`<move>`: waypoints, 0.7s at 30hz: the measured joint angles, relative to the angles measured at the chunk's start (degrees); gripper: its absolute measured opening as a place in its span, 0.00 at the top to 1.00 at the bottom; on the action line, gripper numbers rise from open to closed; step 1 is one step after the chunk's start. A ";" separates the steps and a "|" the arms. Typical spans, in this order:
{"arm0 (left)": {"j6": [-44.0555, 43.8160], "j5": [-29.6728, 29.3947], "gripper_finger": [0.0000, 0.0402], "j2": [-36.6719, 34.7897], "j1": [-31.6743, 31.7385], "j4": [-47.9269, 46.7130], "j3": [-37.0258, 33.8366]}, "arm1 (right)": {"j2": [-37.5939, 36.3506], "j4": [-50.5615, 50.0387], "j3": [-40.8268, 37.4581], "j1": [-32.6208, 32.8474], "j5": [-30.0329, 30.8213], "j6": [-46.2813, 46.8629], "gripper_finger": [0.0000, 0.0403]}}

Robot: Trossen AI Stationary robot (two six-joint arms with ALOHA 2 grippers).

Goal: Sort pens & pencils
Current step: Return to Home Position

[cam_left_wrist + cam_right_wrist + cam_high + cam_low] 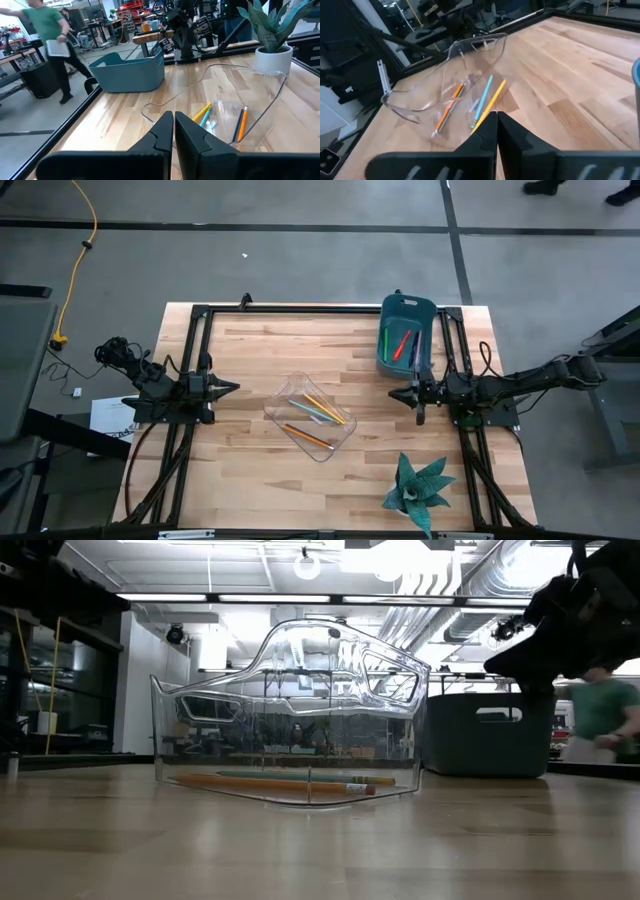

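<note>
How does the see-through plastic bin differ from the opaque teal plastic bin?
The see-through plastic bin sits mid-table, angled; the opaque teal plastic bin sits square at a corner. The see-through one holds yellow-orange pencils, the teal one red-orange and green pens. Both are open-topped.

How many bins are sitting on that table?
2. A clear bin sits in the middle of the table with pencils inside; a teal bin holding pens stands at its edge beside the right arm.
</note>
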 joint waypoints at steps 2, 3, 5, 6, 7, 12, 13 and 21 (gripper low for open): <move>-0.02 0.00 0.98 -0.01 0.00 -0.59 0.02 | -0.02 -0.39 0.00 0.00 0.00 0.06 1.00; 0.00 0.00 0.98 -0.01 0.00 -1.01 0.02 | 0.00 -0.63 0.00 0.00 -0.07 -0.37 1.00; 0.00 0.00 0.98 -0.02 0.00 -1.25 0.02 | 0.02 -1.02 -0.02 0.00 -0.05 -1.64 1.00; 0.00 0.00 0.98 0.00 0.00 -1.26 0.02 | 0.02 -1.16 -0.02 0.00 -0.03 -2.22 1.00; 0.00 0.00 0.98 -0.01 0.00 -1.27 0.02 | 0.03 -1.54 -0.02 0.00 -0.12 -2.82 1.00; -0.01 0.00 0.98 0.00 0.00 -1.42 0.02 | 0.07 -2.49 -0.02 -0.02 -0.14 -3.21 1.00; 0.00 0.00 0.98 -0.02 0.00 -1.44 0.02 | 0.07 -2.84 -0.02 -0.02 -0.14 -3.25 1.00; -0.01 0.00 0.98 -0.01 0.00 -2.69 0.02 | 0.07 -7.08 -0.02 -0.02 -0.03 -1.80 1.00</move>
